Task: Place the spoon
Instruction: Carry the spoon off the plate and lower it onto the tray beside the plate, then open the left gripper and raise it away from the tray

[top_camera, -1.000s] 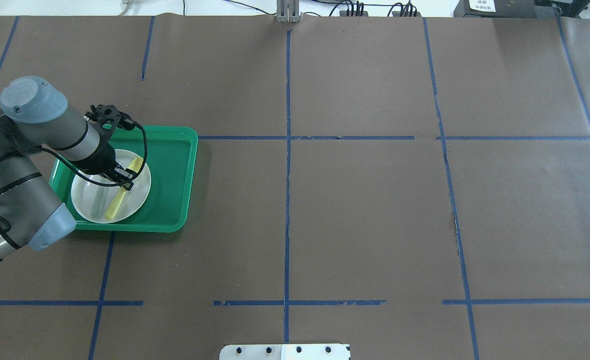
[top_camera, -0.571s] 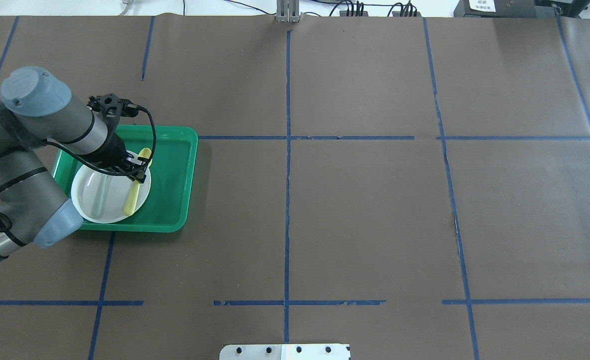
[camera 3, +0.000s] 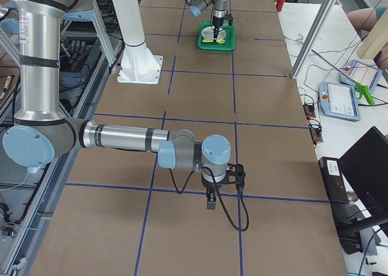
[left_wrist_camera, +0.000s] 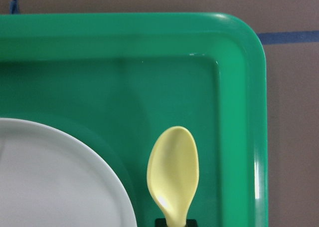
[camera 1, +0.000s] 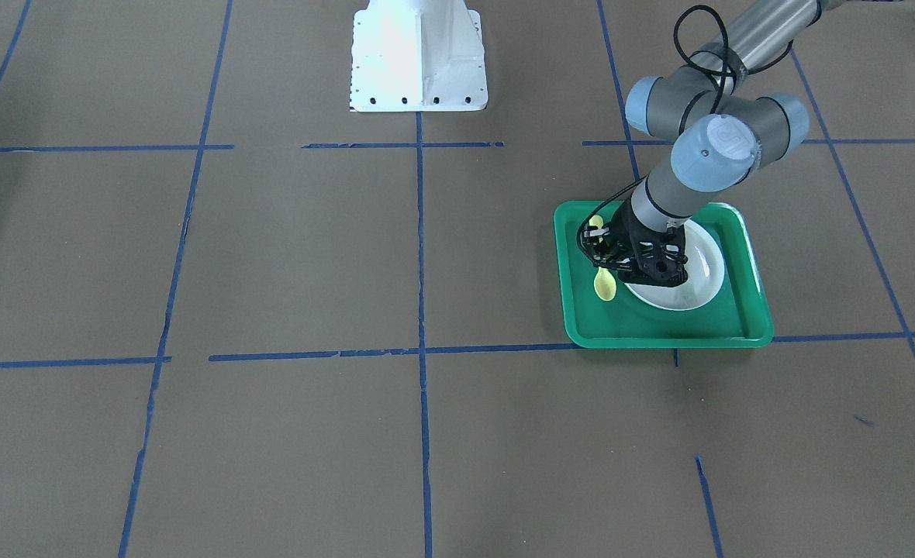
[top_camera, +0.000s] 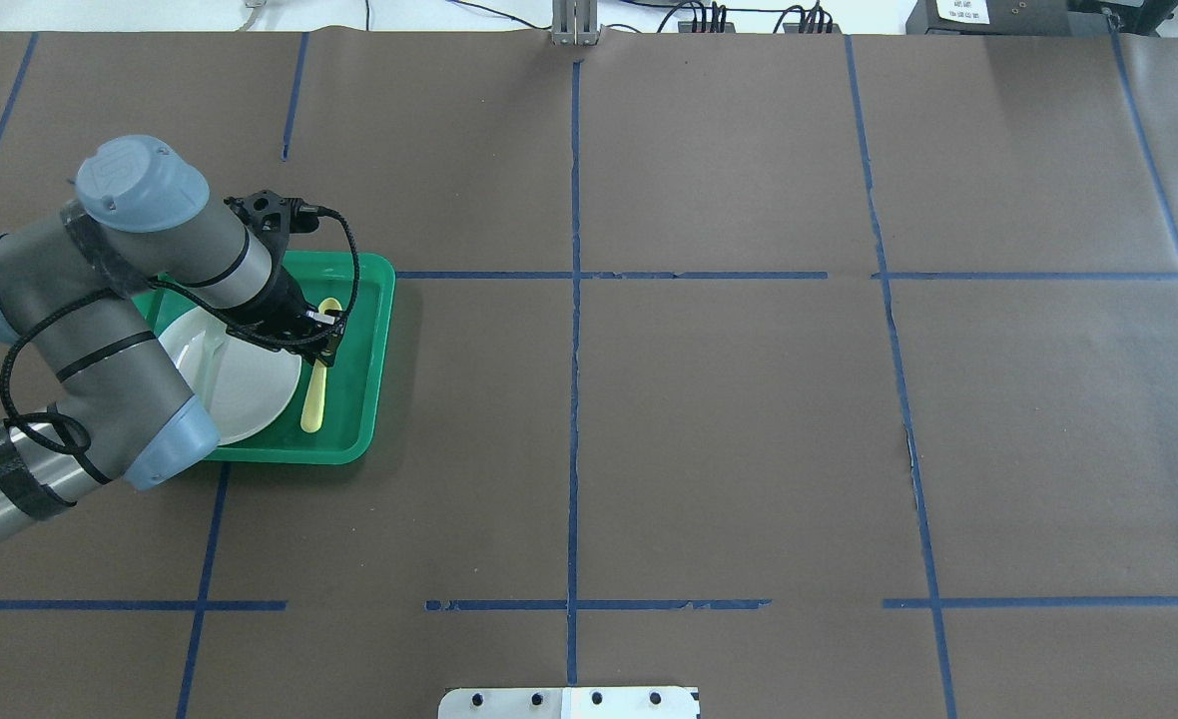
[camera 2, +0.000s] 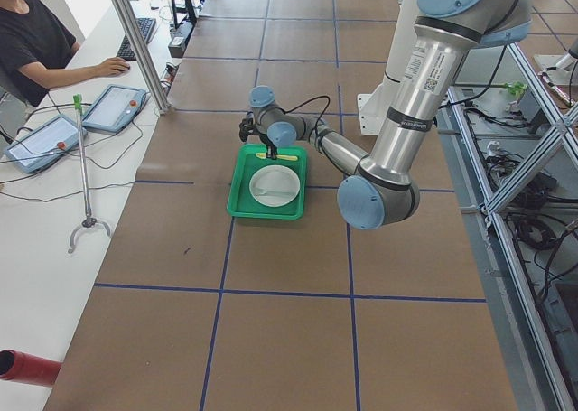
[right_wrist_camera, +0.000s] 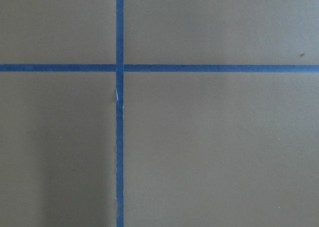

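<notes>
The spoon (top_camera: 312,399) is clamped at the neck by the left gripper (top_camera: 325,335), over the green tray (top_camera: 379,300) beside the white plate (top_camera: 250,389), evidently for setting down there. The right gripper (camera 3: 210,202) is empty; whether it is open or closed cannot be judged.

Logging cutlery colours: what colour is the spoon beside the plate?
Yellow; the spoon shows best in the left wrist-mounted view.
</notes>
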You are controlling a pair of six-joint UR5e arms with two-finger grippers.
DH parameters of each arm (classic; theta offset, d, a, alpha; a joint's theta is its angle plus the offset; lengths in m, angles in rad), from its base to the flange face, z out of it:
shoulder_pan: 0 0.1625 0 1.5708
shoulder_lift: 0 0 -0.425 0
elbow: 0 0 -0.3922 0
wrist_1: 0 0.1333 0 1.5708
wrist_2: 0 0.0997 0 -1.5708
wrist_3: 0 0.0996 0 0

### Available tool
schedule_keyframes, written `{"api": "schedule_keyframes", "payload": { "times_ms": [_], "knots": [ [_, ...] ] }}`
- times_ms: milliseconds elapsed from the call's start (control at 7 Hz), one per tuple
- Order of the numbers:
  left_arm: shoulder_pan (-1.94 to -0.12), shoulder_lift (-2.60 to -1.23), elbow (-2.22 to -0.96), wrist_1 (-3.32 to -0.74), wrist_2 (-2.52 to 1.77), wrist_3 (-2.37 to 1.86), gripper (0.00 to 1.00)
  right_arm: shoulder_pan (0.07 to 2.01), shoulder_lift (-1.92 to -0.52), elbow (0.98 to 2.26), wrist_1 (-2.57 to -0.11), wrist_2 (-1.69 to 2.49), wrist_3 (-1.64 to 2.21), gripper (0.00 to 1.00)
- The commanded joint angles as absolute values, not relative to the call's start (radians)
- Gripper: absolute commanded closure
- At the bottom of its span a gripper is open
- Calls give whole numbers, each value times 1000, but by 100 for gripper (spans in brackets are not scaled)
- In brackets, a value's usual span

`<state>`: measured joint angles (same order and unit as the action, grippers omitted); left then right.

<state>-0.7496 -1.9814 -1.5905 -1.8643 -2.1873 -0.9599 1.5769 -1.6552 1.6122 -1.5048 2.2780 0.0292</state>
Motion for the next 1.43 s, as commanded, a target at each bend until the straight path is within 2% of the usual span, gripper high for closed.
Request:
{"api": "schedule_keyframes", "payload": {
  "times_ms": [0, 143, 286, 429, 571, 857, 1286],
  "knots": [
    [-749, -2005, -1531, -1906, -2186, -971, 100, 1577, -1655, 1612, -1505, 2278, 29, 0],
    [-749, -2002, -1531, -1908, -2186, -971, 100, 1577, -1655, 1612, -1505, 2278, 29, 0],
    [-750, -2000, -1531, -1908, -2186, -966, 65, 1577, -1655, 1612, -1505, 2278, 29, 0],
    [-750, -1999, -1531, -1907, -2184, -963, 25, 1577, -1655, 1612, -1505, 2278, 29, 0],
    [-752, -1999, -1532, -1905, -2184, -963, 2, 1577, -1655, 1612, -1505, 2278, 29, 0],
    [-855, -1991, -1605, -1892, -2190, -965, 0, 1577, -1655, 1612, -1505, 2278, 29, 0],
    [-1070, -1883, -1716, -1778, -2238, -765, 1, 1577, -1655, 1612, -1505, 2278, 29, 0]
  ]
}}
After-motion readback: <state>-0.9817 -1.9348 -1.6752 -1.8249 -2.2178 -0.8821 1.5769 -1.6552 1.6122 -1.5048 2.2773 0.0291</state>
